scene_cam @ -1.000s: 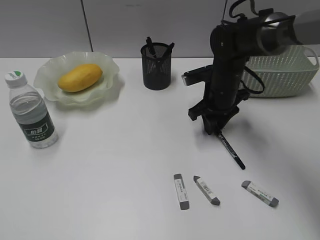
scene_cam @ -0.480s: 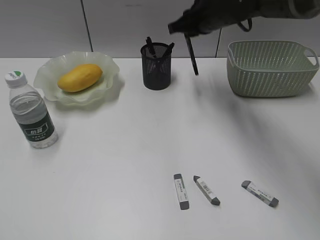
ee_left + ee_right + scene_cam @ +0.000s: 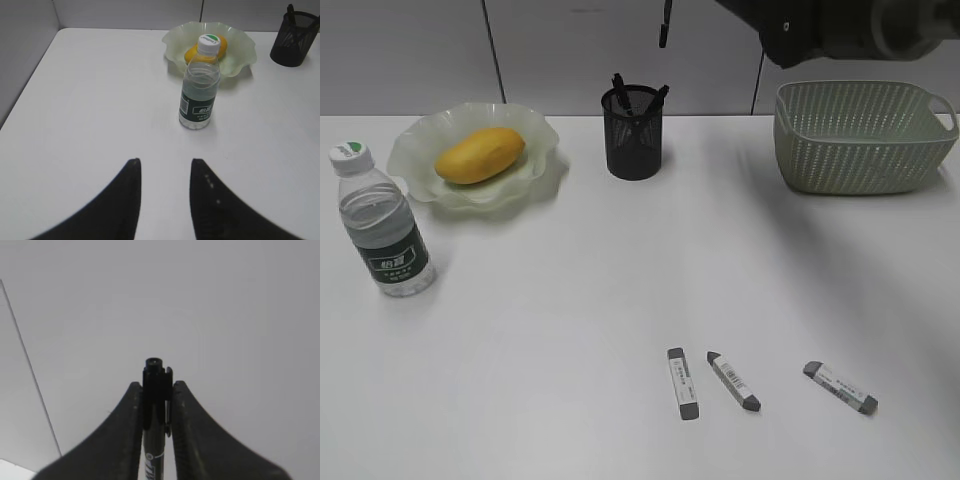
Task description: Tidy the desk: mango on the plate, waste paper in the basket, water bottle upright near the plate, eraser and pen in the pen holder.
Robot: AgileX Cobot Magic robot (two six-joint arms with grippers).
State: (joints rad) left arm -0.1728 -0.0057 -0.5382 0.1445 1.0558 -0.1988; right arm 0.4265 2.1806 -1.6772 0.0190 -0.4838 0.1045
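Note:
My right gripper [image 3: 154, 386] is shut on a black pen [image 3: 154, 369], held upright against the grey wall. In the exterior view the pen [image 3: 665, 24] hangs high above the black mesh pen holder [image 3: 633, 135], which has pens in it, and only my right arm [image 3: 840, 30] shows. The mango [image 3: 480, 154] lies on the pale green plate [image 3: 425, 135]. The water bottle [image 3: 382, 222] stands upright left of the plate. Three erasers [image 3: 682, 383] [image 3: 733, 380] [image 3: 840, 387] lie on the desk [image 3: 570, 300] at the front. My left gripper [image 3: 163, 167] is open and empty, short of the bottle [image 3: 199, 95]. No waste paper shows.
The sage-green basket [image 3: 860, 140] stands at the back right, its inside hidden from here. The left wrist view also shows the plate [image 3: 242, 50], a bit of the mango [image 3: 190, 54] and the pen holder [image 3: 295, 37]. A grey wall runs behind the desk.
My right arm lifted the pen off the desk near the basket and carried it up and left, to high above the pen holder. Nothing else moved.

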